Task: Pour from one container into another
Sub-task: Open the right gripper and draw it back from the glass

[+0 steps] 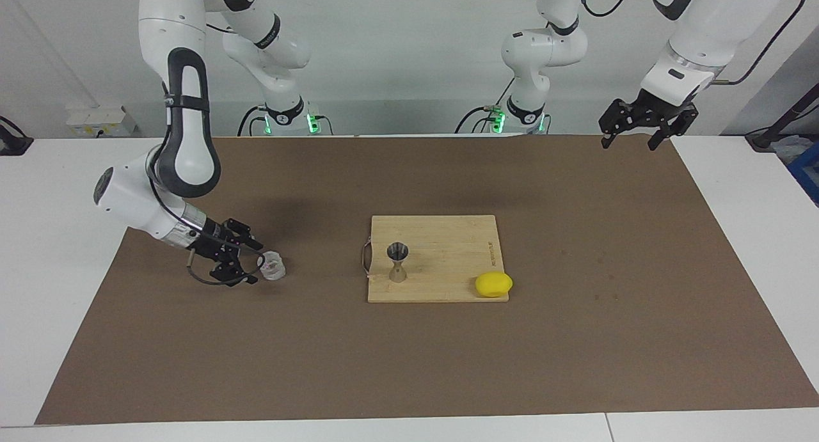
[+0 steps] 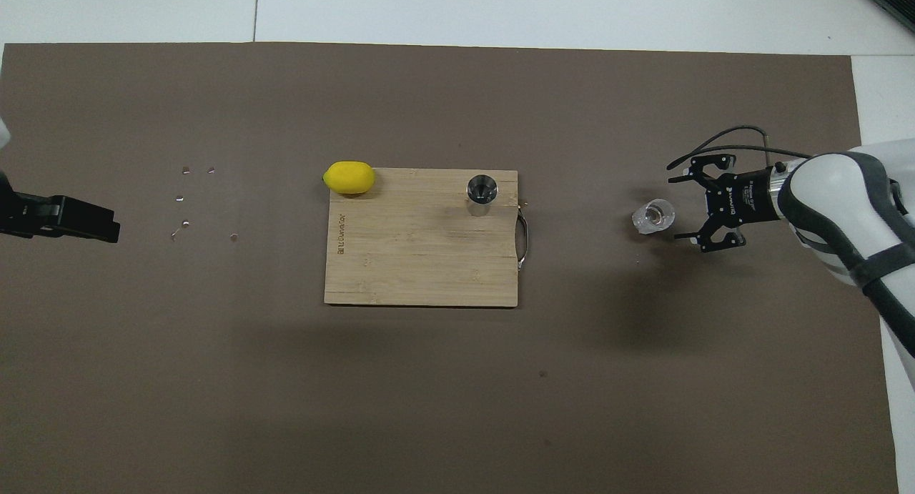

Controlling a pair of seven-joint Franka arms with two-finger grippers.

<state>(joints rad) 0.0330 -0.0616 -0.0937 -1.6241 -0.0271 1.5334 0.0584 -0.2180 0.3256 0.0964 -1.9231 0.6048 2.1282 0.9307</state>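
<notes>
The clear squat cup [image 1: 274, 266] [image 2: 654, 216] stands upright on the brown mat toward the right arm's end of the table. My right gripper [image 1: 254, 263] [image 2: 680, 209] is open just beside it, fingers spread and off the cup. The metal hourglass jigger [image 1: 397, 261] [image 2: 481, 194] stands upright on the wooden board [image 1: 448, 250] [image 2: 414, 258], near the board's handle. My left gripper [image 1: 629, 144] [image 2: 71, 219] waits open, raised over the mat's edge at the left arm's end.
A yellow lemon-like thing [image 1: 493, 284] [image 2: 349, 177] lies at the board's corner toward the left arm's end. Several small specks [image 2: 186, 201] dot the mat between the board and the left gripper. The brown mat [image 1: 576, 339] covers most of the table.
</notes>
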